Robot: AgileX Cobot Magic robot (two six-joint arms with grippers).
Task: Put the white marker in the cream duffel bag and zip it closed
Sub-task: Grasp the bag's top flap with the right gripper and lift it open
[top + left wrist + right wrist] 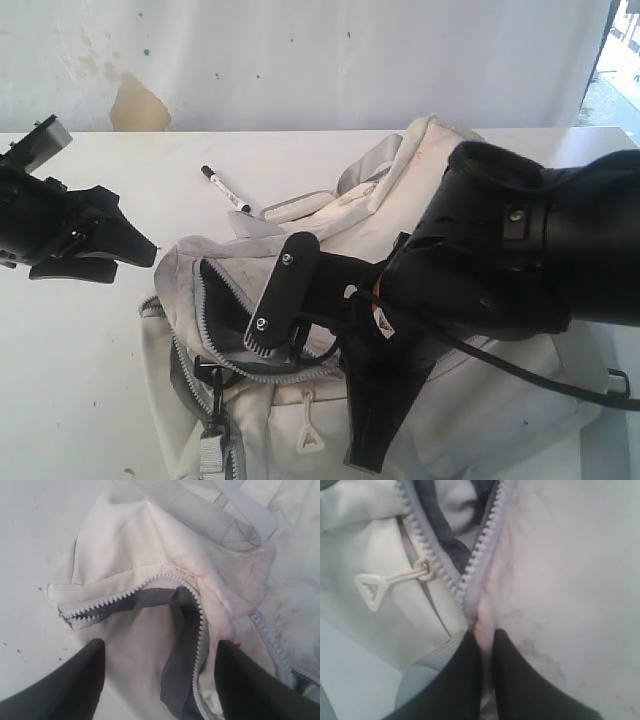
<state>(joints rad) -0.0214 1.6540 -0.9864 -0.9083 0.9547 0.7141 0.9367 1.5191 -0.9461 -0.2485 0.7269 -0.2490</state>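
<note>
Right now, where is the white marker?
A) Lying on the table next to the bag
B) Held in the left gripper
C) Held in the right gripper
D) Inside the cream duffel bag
A: the exterior view shows the white marker lying flat on the table next to the cream duffel bag, with nothing holding it.

Wide bare tabletop [90, 380] along the left edge, free passage there. The white marker [225, 189] lies out in the open toward the far edge, with only a strap [300, 208] just beside one end. The cream duffel bag [180, 262] gapes, but the right gripper [268, 338] pinches its rim, the bulky arm blocks the right side, and dark lining [175, 645] sags across the opening.
</note>
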